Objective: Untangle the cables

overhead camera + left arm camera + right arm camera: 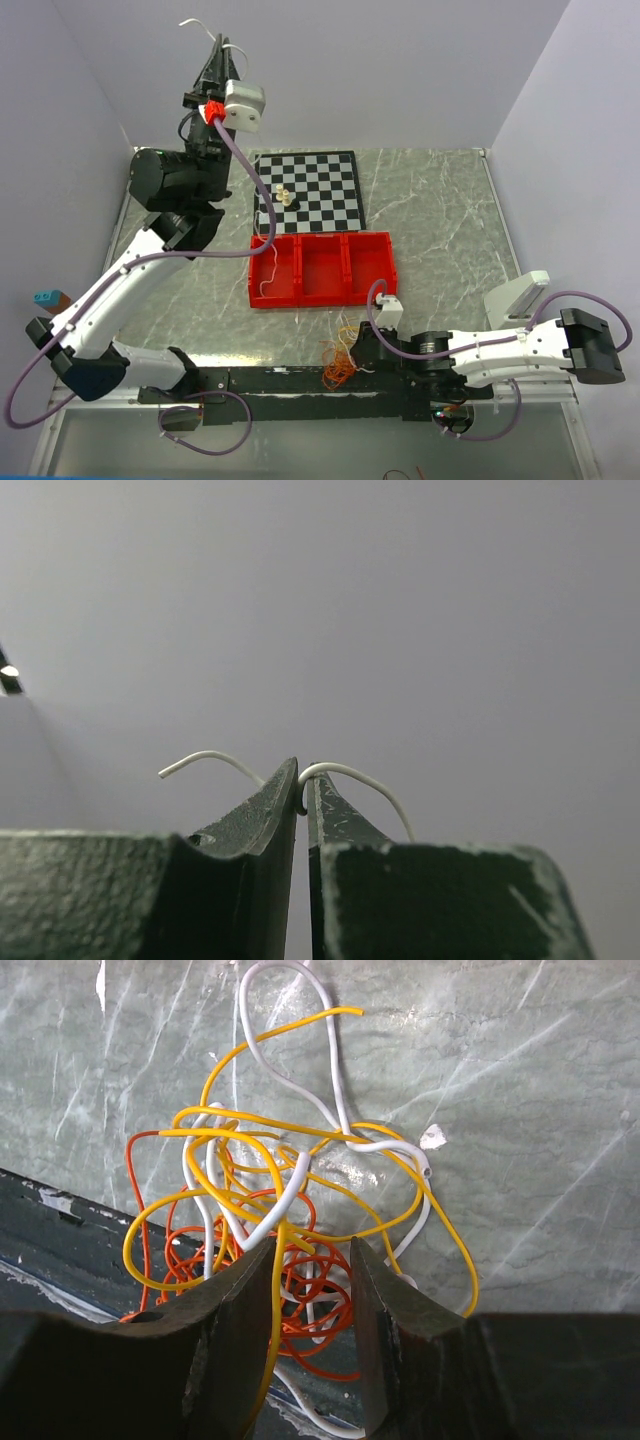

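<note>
Red tray just behind cable tangle; open table right of tray.

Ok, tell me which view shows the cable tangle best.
Right wrist: the cable tangle fills the frame, with white, yellow and orange strands distinct. Top external shows the tangle small, its strands blurred together. Left wrist shows none of it, just one white cable pinched in the left gripper.

**Lighting and Picture Quality**

Overhead view: bright, even, diffuse light; soft shadows on the marble table. Left wrist view: dimmer, grey wall, one bright spot at left edge. Right wrist view: cables sharp, pale sheen on stone.
</note>
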`<state>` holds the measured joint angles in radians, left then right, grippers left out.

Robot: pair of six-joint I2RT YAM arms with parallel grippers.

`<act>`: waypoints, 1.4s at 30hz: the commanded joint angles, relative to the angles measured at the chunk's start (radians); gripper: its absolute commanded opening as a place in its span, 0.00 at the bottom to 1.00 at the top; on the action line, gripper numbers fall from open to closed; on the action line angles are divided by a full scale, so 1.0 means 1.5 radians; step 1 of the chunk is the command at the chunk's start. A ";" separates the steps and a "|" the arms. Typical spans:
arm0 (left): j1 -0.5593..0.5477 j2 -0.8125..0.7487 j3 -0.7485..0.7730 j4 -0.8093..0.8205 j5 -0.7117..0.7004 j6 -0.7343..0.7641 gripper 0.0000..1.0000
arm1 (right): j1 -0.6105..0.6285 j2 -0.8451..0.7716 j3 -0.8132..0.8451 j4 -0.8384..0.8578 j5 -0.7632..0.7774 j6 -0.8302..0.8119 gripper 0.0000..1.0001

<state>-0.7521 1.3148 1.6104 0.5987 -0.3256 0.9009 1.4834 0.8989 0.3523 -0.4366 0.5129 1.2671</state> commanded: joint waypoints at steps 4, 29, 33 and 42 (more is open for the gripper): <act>0.001 -0.082 -0.028 -0.201 -0.043 -0.185 0.15 | 0.008 -0.030 -0.002 -0.014 0.028 0.011 0.44; -0.005 -0.219 -0.061 -0.619 0.267 -0.388 0.03 | 0.008 0.010 0.010 -0.001 0.020 0.015 0.47; -0.007 -0.225 -0.061 -0.683 0.305 -0.393 0.05 | 0.008 0.012 0.012 -0.001 0.019 0.015 0.47; -0.011 -0.256 -0.114 -0.780 0.387 -0.458 0.05 | 0.009 -0.004 -0.005 -0.002 0.015 0.029 0.47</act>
<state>-0.7620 0.9539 1.4673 -0.4797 0.1471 0.2848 1.4879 0.9123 0.3523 -0.4412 0.5301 1.2900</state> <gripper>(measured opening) 0.065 0.470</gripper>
